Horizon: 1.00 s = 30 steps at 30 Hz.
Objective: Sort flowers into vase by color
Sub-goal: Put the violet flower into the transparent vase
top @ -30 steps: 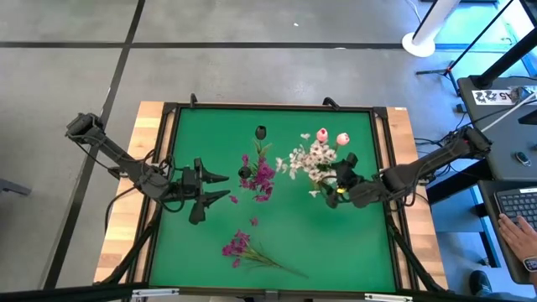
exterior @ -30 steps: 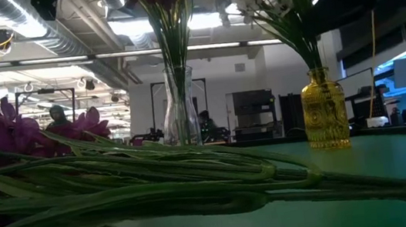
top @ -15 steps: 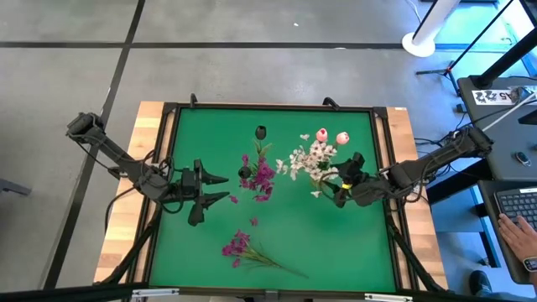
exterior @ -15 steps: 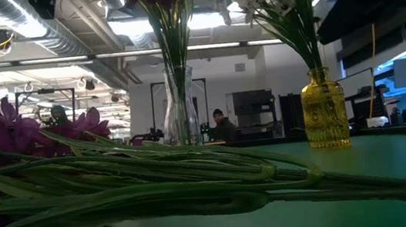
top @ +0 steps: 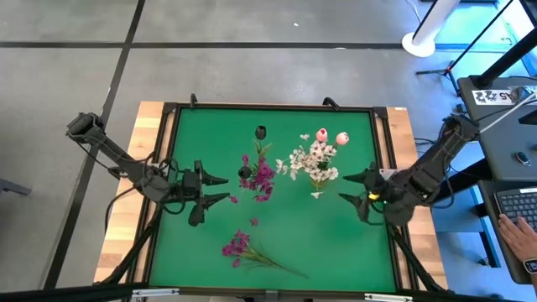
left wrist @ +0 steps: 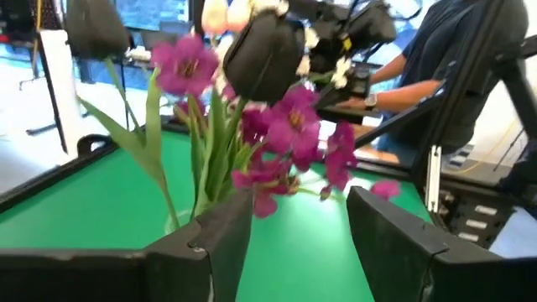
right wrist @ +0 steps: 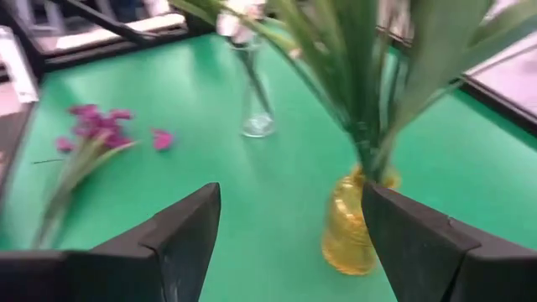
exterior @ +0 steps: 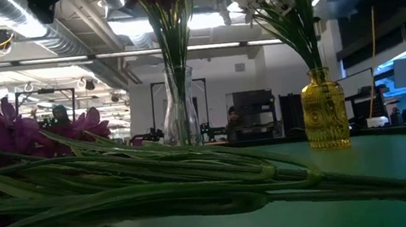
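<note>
A clear glass vase (exterior: 179,109) holds magenta flowers (top: 260,174) and two dark buds (top: 261,132). To its right, a yellow vase (exterior: 324,110) holds white blossoms (top: 312,159) and pink buds (top: 332,137). One loose magenta spray (top: 243,249) lies flat on the mat near the front edge, its stems (exterior: 158,189) toward the right. My left gripper (top: 225,188) hangs open and level, just left of the clear vase. My right gripper (top: 344,188) is open, right of the yellow vase (right wrist: 357,226) and clear of it.
A loose magenta petal (top: 254,221) lies on the green mat (top: 193,243) between the clear vase and the loose spray. A raised dark frame (top: 277,106) rims the mat. A person's hand (top: 513,228) is at a keyboard beyond the right edge.
My right gripper has drawn back from the flowers in the yellow vase toward the table's right edge, rising a little and rolling about its own line, with its fingers still open. The vase and its flowers have stayed where they were.
</note>
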Motion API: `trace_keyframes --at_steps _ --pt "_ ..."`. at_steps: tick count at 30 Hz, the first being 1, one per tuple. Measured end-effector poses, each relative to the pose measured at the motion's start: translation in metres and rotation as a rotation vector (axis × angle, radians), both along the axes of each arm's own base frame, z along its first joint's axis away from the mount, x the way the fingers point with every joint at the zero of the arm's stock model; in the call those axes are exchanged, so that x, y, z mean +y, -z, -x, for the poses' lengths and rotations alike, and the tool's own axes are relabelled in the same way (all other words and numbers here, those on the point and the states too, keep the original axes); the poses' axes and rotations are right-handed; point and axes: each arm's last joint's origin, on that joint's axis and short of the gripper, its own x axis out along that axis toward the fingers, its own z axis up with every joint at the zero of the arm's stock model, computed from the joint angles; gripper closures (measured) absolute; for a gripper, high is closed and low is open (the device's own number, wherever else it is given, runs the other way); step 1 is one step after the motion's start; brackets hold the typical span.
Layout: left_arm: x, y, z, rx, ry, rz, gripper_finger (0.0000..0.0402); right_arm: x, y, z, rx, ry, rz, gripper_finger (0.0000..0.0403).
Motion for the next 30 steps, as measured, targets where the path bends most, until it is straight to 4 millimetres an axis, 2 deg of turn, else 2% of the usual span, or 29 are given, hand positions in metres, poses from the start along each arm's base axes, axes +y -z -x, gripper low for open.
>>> trace_keyframes --at_steps 6,12,19,26,30 --pt "-0.005 0.004 0.003 0.033 0.026 0.011 0.0209 0.023 -0.005 0.012 -0.097 -0.106 -0.044 0.0113" --pt "-0.010 0.005 0.007 0.035 0.033 0.006 0.0209 0.056 -0.007 0.010 -0.183 -0.216 0.002 0.0113" --pt "-0.010 0.005 0.009 0.036 -0.005 -0.001 0.0209 0.089 0.015 -0.007 -0.163 -0.254 0.060 0.0114" --pt "-0.009 0.006 0.009 0.039 -0.041 -0.011 0.0209 0.112 0.031 -0.019 -0.180 -0.260 0.043 0.0114" --pt "-0.009 0.007 0.009 0.047 -0.062 -0.022 0.0209 0.119 0.036 -0.035 -0.198 -0.279 0.029 0.0114"
